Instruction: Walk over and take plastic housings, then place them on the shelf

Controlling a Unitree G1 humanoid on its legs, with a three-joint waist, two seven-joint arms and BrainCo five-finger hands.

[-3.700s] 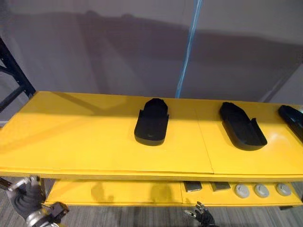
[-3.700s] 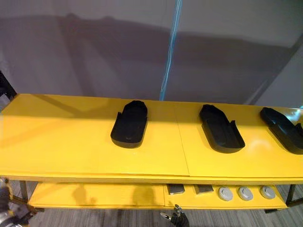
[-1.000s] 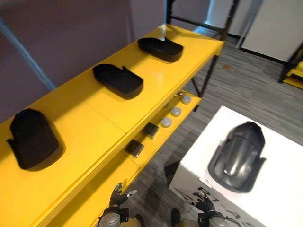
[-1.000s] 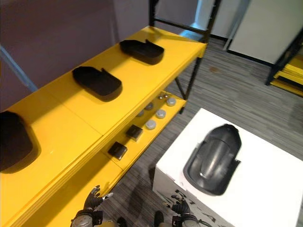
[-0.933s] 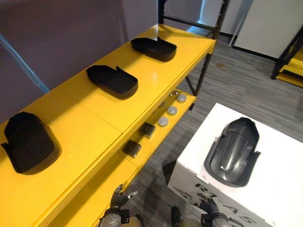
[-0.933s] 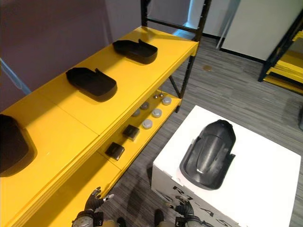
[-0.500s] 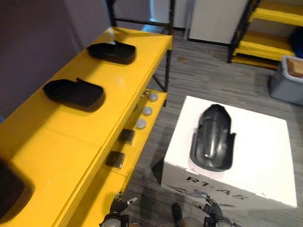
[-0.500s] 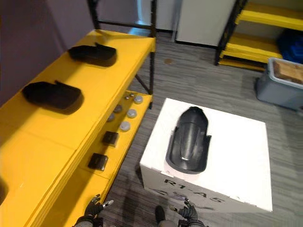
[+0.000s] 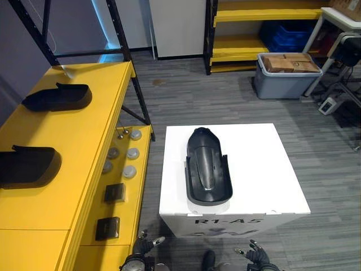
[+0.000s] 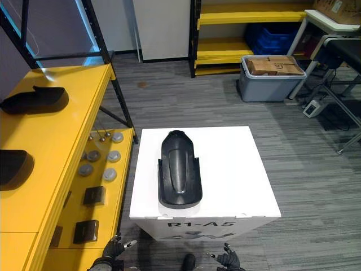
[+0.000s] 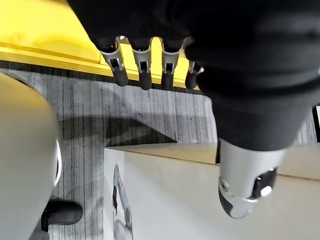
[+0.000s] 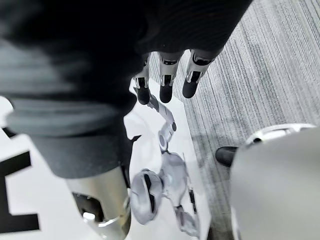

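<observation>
A dark plastic housing (image 9: 207,174) lies hollow side up on a white box (image 9: 254,164) straight ahead, its narrow end pointing away from me. Two more dark housings (image 9: 56,97) (image 9: 28,166) rest on the top board of the yellow shelf (image 9: 84,147) to my left. My left hand (image 9: 144,247) and right hand (image 9: 255,255) hang low near the box's front face, well below the housing. Both are open and empty; the left fingers (image 11: 145,70) and the right fingers (image 12: 165,80) are straight.
The shelf's lower board (image 9: 127,197) carries several round grey discs (image 9: 132,153) and two dark blocks (image 9: 114,192). At the back stand another yellow rack (image 9: 254,39), a grey bin (image 9: 285,76) with cardboard in it, and a white table (image 9: 341,17) at the far right. Grey carpet lies around the box.
The whole view has swung right, from the shelf to facing the white box squarely. Both hands stay low, open and empty.
</observation>
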